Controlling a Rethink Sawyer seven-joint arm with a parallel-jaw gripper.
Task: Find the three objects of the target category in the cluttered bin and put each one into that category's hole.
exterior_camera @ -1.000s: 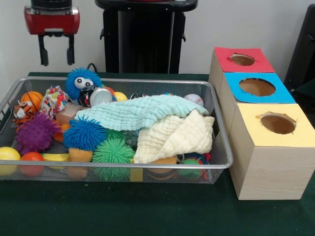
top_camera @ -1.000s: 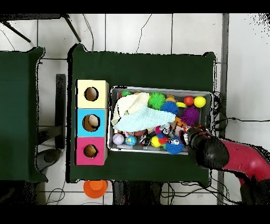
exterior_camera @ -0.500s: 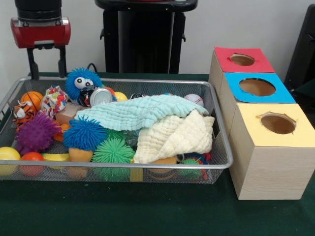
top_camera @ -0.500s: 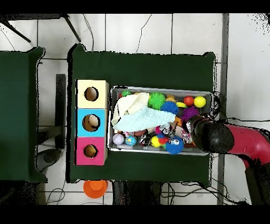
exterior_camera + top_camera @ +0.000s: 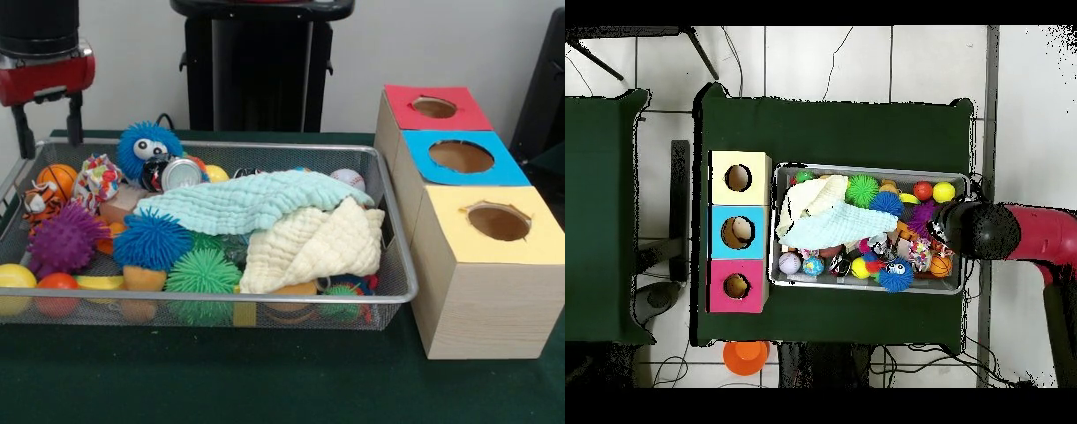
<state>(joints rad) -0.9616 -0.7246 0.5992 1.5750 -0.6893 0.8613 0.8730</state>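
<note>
Where the bin (image 5: 388, 291) ends: gripper (image 5: 48, 126), fingers parted.

- I see the bin (image 5: 388, 296) packed tight; two cloths (image 5: 291, 221) cover its middle and block access to whatever lies underneath.
- The three box holes (image 5: 461, 156) stand uncovered from above.
- My gripper (image 5: 47, 124) hangs open over the bin's far corner, above the toys.

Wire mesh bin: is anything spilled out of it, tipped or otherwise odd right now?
Nothing has spilled; the wire mesh bin sits level. One oddity: a mint green cloth and a cream cloth lie draped over the toys, hiding what is under them.
</note>
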